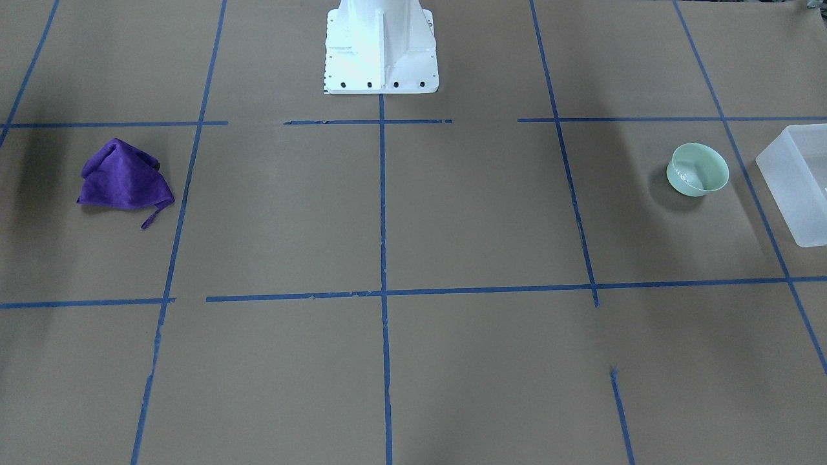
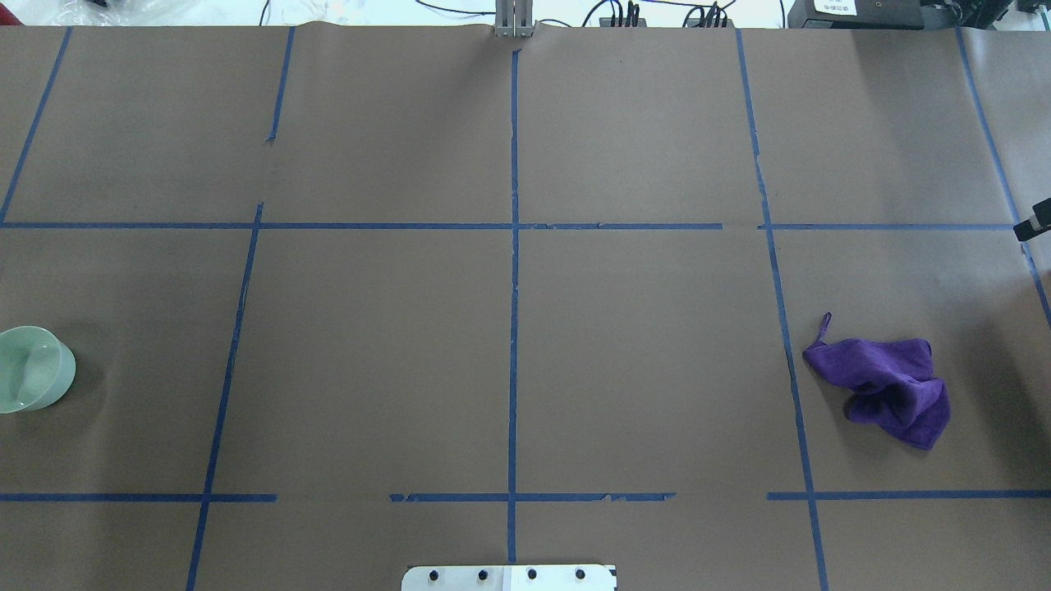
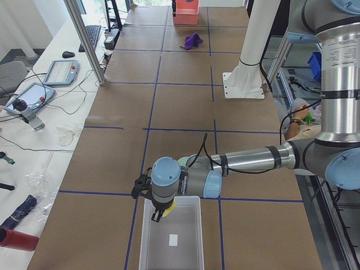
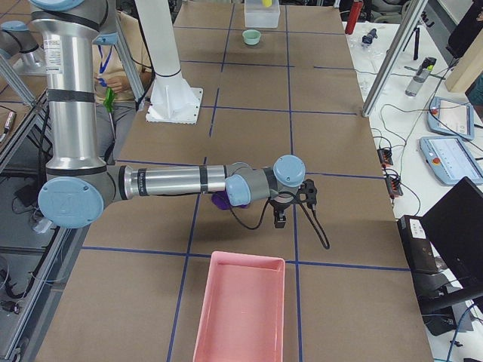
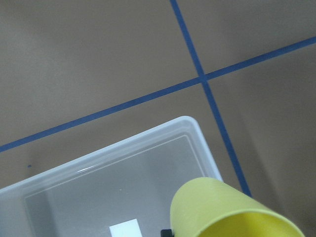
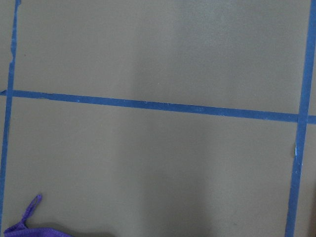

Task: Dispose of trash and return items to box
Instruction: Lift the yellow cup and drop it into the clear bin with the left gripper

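Note:
My left gripper [image 3: 160,215] holds the small yellow cup [image 5: 224,212] above the end of the translucent white box [image 5: 148,139] nearest the bowl. In the exterior left view the cup [image 3: 169,209] hangs just over the box's rim [image 3: 145,236]. The pale mint-green bowl [image 1: 698,169] stands upright on the table beside the box [image 1: 798,187], apart from it; it also shows in the overhead view [image 2: 33,379]. My right gripper [image 4: 281,217] hovers over the table just past a purple cloth [image 4: 223,200]. I cannot tell whether it is open or shut.
The purple cloth [image 1: 123,179] lies crumpled on the robot's right side [image 2: 891,390]; its loop shows in the right wrist view [image 6: 29,227]. A pink bin [image 4: 241,309] stands at that table end. The white robot base [image 1: 381,51] stands at the table's middle.

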Robot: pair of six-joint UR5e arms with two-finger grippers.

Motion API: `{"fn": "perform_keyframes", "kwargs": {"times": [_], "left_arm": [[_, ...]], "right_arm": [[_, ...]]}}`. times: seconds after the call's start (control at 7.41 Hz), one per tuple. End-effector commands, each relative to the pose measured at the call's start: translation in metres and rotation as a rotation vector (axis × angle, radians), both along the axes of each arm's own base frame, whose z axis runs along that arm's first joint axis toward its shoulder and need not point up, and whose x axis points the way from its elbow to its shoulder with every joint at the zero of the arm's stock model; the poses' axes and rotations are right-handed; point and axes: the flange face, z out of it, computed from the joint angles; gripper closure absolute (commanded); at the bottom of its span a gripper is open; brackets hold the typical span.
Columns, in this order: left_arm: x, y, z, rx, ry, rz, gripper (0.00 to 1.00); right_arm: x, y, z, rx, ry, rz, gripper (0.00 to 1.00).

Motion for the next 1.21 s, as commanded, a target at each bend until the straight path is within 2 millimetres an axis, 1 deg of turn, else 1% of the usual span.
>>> {"fn": "perform_keyframes", "kwargs": {"times": [0.0, 0.13, 0.27, 0.4, 0.54, 0.67, 0.81, 0.94, 1.08], "left_arm": [[0.003, 0.006, 0.054, -0.088, 0.031, 0.0, 1.0], [0.015, 0.016, 0.077, -0.137, 0.115, 0.016, 1.0], [0.028, 0.021, 0.086, -0.169, 0.168, 0.033, 1.0], [0.034, 0.026, 0.092, -0.195, 0.236, 0.033, 1.0], [0.039, 0.027, 0.095, -0.205, 0.25, 0.041, 1.0], [0.039, 0.027, 0.096, -0.206, 0.249, 0.041, 0.82], [0.039, 0.027, 0.095, -0.201, 0.244, 0.043, 0.64], [0.039, 0.027, 0.095, -0.201, 0.244, 0.043, 0.59], [0.038, 0.023, 0.087, -0.182, 0.242, 0.046, 0.53]], "right_arm": [[-0.007, 0.001, 0.003, -0.006, 0.001, -0.013, 0.0], [-0.01, 0.001, 0.005, -0.01, 0.002, -0.021, 0.0], [-0.019, 0.002, 0.005, -0.008, 0.003, -0.037, 0.0], [-0.02, 0.002, 0.005, -0.01, 0.004, -0.039, 0.0], [-0.02, 0.002, 0.008, -0.016, 0.004, -0.039, 0.0], [-0.021, -0.003, 0.008, -0.016, 0.005, -0.039, 0.0], [-0.021, -0.003, 0.009, -0.017, 0.005, -0.039, 0.0], [-0.021, -0.003, 0.008, -0.016, 0.005, -0.039, 0.0], [-0.022, -0.006, 0.004, -0.009, 0.002, -0.039, 0.0]]}}
